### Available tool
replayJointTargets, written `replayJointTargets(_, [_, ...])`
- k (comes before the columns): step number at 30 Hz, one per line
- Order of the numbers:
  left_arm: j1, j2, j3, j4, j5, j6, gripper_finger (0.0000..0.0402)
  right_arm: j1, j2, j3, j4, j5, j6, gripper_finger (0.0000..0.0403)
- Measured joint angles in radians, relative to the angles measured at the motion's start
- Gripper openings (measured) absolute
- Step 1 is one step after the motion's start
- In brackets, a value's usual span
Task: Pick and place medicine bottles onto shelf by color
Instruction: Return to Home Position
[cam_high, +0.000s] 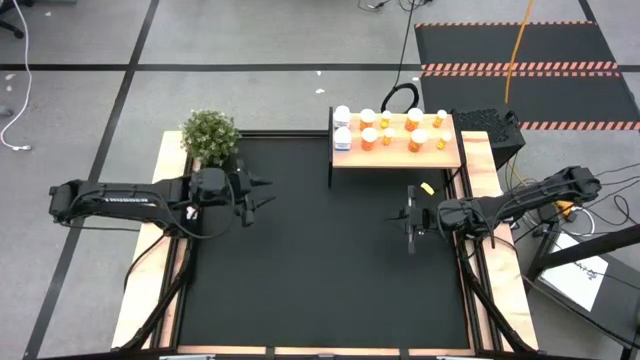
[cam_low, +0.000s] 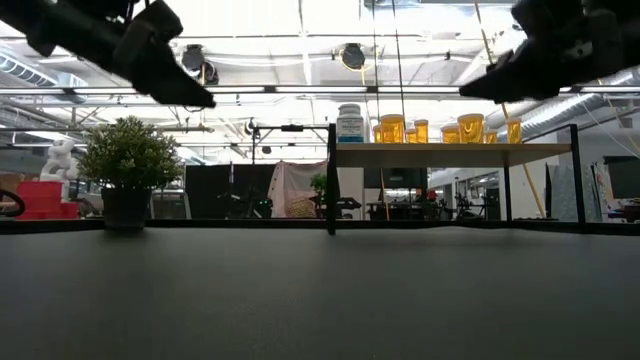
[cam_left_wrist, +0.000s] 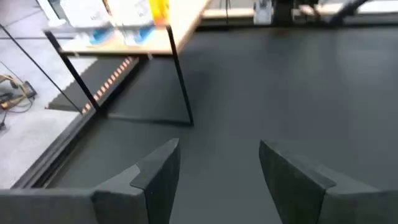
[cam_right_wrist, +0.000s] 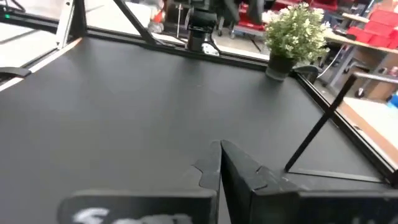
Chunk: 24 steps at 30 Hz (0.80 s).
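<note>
The pale wooden shelf stands at the table's far right on thin black legs. On its top stand the medicine bottles: two white ones at its left end and several orange ones with white caps to their right. They also show in the low view, white bottle and orange bottles. My left gripper hovers open over the mat's left part, pointing toward the table's right, nothing between its fingers. My right gripper hovers shut near the shelf, pointing toward the left, and holds nothing.
A green potted plant stands at the far left corner of the black mat. A small yellow object lies on the mat just in front of the shelf. Wooden rails run along the table's sides.
</note>
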Motion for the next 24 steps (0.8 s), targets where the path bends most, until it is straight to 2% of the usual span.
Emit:
replayJointTargets(4, [-0.008,0.013,-0.030,0.044,0.000,0.055,0.0218,-0.030,0.000,-0.083,0.115,-0.038,-0.003,0.0001])
replayJointTargets(7, [-0.007,0.012,-0.033,0.083,0.000,-0.015,0.0218,-0.055,-0.014,-0.120,0.130,-0.080,0.009,0.0001])
replayJointTargets(12, [-0.007,0.011,-0.049,0.086,0.007,-0.029,0.0209,-0.067,-0.065,-0.172,0.133,-0.128,0.045,0.0001])
replayJointTargets(16, [-0.008,0.011,-0.068,0.084,-0.012,-0.050,0.0154,-0.066,-0.147,-0.225,0.135,-0.135,0.062,0.0001])
replayJointTargets(22, [-0.033,0.009,-0.129,0.134,-0.013,-0.049,0.0024,-0.067,-0.284,-0.281,0.098,-0.134,0.047,0.0000])
replayJointTargets(24, [-0.033,0.002,-0.157,0.148,-0.015,-0.060,0.0009,-0.067,-0.321,-0.281,0.040,-0.134,0.045,0.0000])
